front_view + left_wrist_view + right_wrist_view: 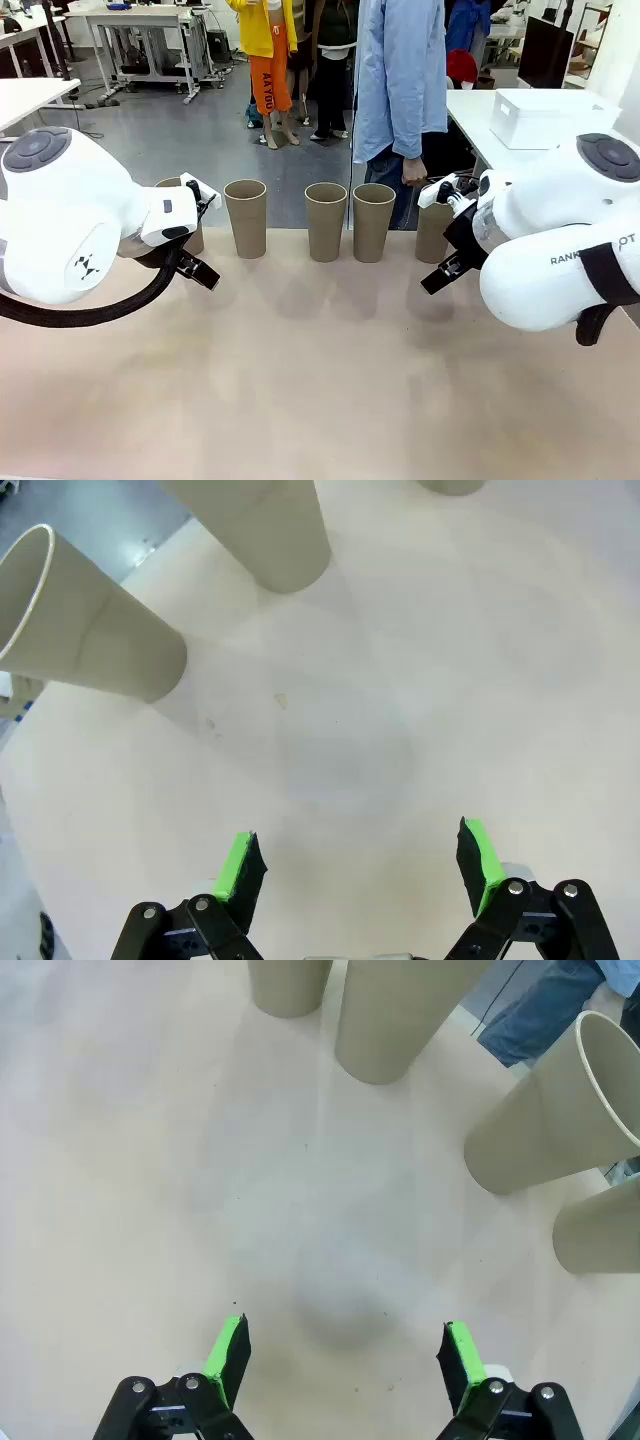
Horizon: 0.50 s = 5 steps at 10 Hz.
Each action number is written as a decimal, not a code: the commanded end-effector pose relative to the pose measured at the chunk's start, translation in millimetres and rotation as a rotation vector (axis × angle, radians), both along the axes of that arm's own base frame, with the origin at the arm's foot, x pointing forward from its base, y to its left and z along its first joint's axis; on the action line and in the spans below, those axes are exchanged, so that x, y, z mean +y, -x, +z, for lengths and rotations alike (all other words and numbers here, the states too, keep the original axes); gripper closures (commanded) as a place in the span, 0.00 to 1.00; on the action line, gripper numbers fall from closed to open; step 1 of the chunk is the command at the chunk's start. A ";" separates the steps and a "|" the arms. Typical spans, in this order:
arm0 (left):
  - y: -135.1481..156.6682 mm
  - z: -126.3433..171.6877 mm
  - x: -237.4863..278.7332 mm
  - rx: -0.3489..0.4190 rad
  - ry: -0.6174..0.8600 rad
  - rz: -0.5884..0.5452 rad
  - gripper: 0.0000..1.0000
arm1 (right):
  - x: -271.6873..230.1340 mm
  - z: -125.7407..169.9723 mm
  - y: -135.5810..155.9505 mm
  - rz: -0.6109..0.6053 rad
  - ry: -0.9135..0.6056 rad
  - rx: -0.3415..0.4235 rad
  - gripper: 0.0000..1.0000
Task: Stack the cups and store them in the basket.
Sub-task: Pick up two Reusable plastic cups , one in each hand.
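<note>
None of the cups is stacked so far, so the step in hand looks like the first reach for one.

Over the left side of the table [320, 400], the left gripper [358, 855] hovers low. Its jaws are spread wide with nothing between them, and bare table shows between its green pads [238, 865]. The leftmost cup [180, 215] stands upright at the far edge, partly hidden behind that gripper in the front view, near it but apart.

Along the same far edge stand the second cup [246, 218], the third cup [326, 221] and the fourth cup [373, 222]. All three are upright, mouths up, each apart from its neighbour. A fifth cup [432, 232] is half covered by the right arm. The right wrist view shows a sixth cup [600, 1230] toward the far right corner.

The right gripper [343, 1350] hangs over the right side of the table, its jaws likewise wide apart and empty.

A white box [545, 118] sits on the neighbouring table at far right. Whether it is the basket cannot be told.

The next move probably calls for one gripper to close gently on a cup's wall below the rim. It would then lift the cup clear and lower it straight into a neighbour's mouth. Thin paper would likely buckle under a hard squeeze.
</note>
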<state>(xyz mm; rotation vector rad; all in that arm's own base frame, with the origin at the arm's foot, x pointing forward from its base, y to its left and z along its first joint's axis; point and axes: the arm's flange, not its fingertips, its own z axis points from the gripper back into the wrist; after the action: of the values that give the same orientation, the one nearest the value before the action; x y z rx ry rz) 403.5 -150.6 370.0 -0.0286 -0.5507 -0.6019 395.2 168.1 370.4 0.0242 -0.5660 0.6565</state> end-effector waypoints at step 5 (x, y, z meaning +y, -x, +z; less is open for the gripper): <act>0.0 0.1 0.0 0.000 0.000 0.000 0.00 | 0.0 0.0 0.0 0.000 0.000 0.000 0.00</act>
<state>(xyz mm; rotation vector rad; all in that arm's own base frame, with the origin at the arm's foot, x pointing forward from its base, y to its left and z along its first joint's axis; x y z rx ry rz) 403.5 -150.7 370.0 -0.0286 -0.5507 -0.6019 395.2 168.2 370.3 0.0233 -0.5658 0.6578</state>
